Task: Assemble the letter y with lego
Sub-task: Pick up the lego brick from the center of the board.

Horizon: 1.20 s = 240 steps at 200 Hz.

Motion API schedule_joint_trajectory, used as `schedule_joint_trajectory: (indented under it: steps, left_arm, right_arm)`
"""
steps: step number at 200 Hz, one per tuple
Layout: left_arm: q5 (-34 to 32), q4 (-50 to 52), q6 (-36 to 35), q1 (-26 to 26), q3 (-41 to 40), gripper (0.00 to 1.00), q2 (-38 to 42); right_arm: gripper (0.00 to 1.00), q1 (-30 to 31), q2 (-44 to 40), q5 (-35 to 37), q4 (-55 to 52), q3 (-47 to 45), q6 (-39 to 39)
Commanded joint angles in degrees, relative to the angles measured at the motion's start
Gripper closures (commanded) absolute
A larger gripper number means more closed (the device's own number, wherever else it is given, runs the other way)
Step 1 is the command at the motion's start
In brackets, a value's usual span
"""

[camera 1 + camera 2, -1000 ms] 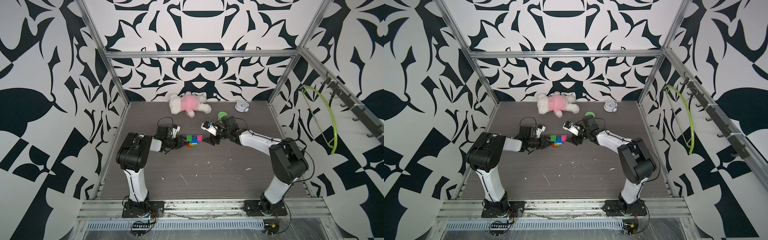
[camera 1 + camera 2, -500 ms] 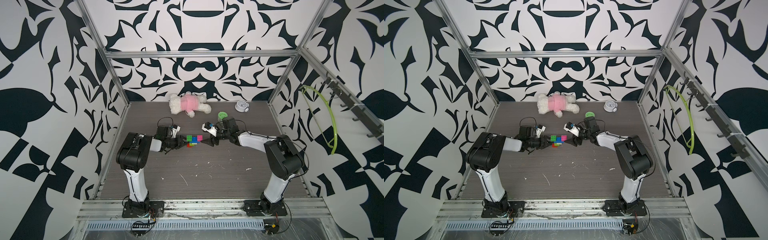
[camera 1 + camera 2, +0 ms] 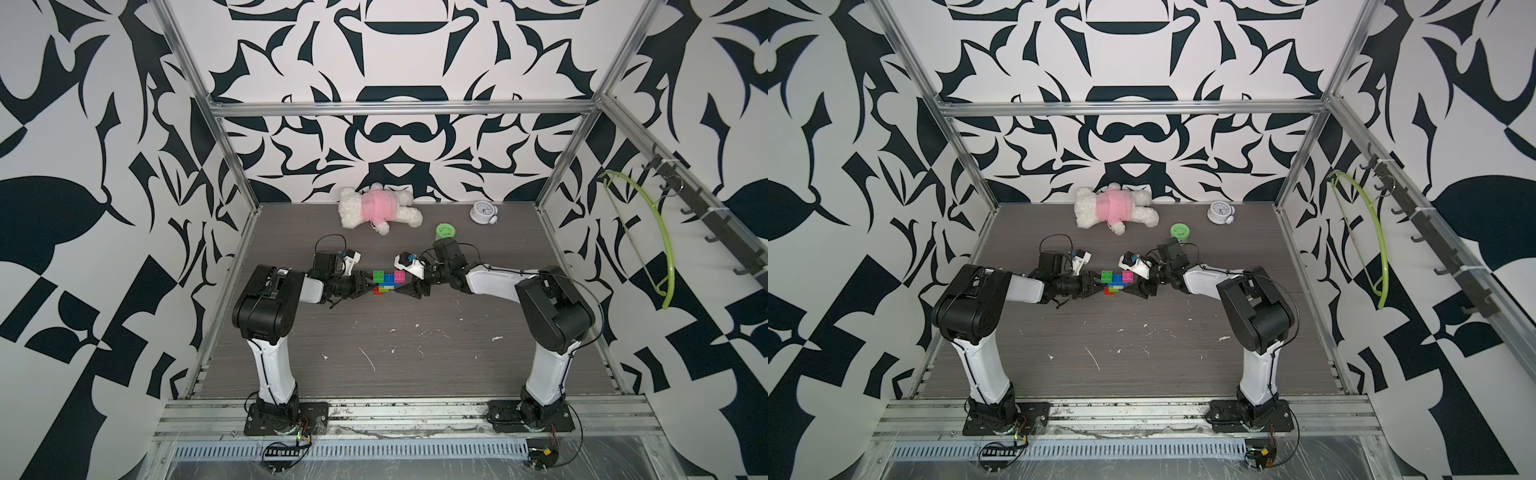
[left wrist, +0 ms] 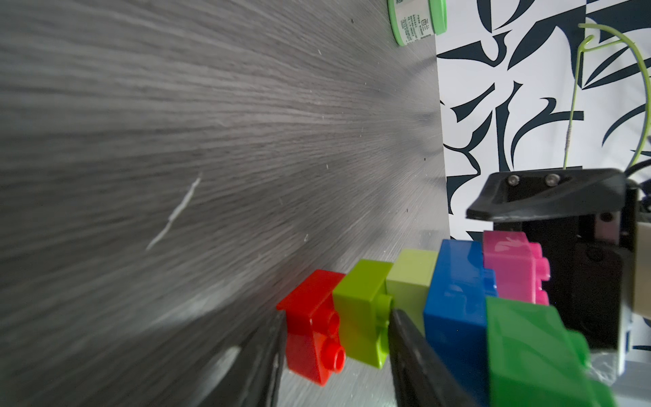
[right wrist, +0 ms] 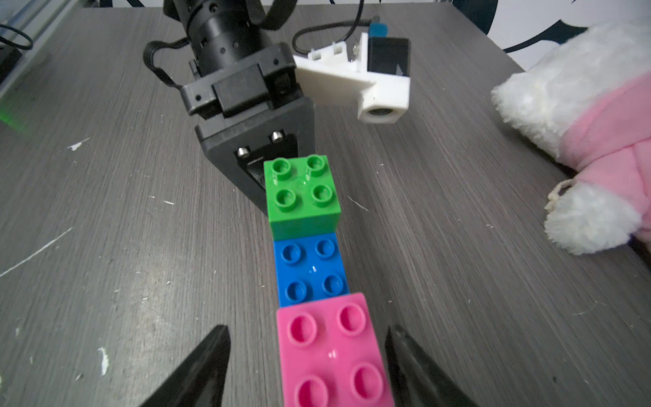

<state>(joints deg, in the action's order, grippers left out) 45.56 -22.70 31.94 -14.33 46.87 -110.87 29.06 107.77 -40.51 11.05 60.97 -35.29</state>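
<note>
So the left gripper (image 4: 336, 317) is pinching the stem of the letter y (image 3: 386, 282), with its two fingers pressing in on the red brick (image 4: 313, 317) and the lime brick (image 4: 363, 306) from either side. Just past that grip the pale yellow-green brick (image 4: 410, 278) and the long blue brick (image 4: 454, 299) are sitting stacked. The green brick (image 5: 301, 193) is sitting on the blue one's end nearest the left gripper and the pink brick (image 5: 331, 352) on the other end. The right gripper (image 5: 307, 329) is facing the left one from the opposite side. Its fingers are spreading wide around the pink brick, with a clear gap showing on one side. I can't tell if the red brick is touching the table (image 3: 374, 353). Further out, behind the right gripper's wrist, a green-lidded jar (image 3: 445, 230) is standing. Way beyond both grippers a plush toy (image 3: 380, 208) and a small alarm clock (image 3: 482, 212) are lying by the back wall.
</note>
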Motion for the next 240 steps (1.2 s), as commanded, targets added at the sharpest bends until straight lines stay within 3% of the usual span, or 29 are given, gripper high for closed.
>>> schedule_joint_trajectory:
  steps: [1, 200, 240]
  left_arm:
    - [-10.32, 13.65, -0.65, -0.17, -2.93, 0.49, -5.41]
    - [-10.23, 13.74, -0.65, -0.15, -2.88, 0.49, -5.40]
    - [-10.23, 13.73, -0.65, -0.10, -2.88, 0.49, -5.39]
  right_arm:
    - [0.29, 0.82, 0.02, 0.52, 0.41, 2.64, -1.13]
    - [0.50, 1.77, 5.08, -1.60, 0.30, 6.70, -1.27]
    - [0.51, 1.79, 5.53, -2.07, 0.33, 7.28, -1.26]
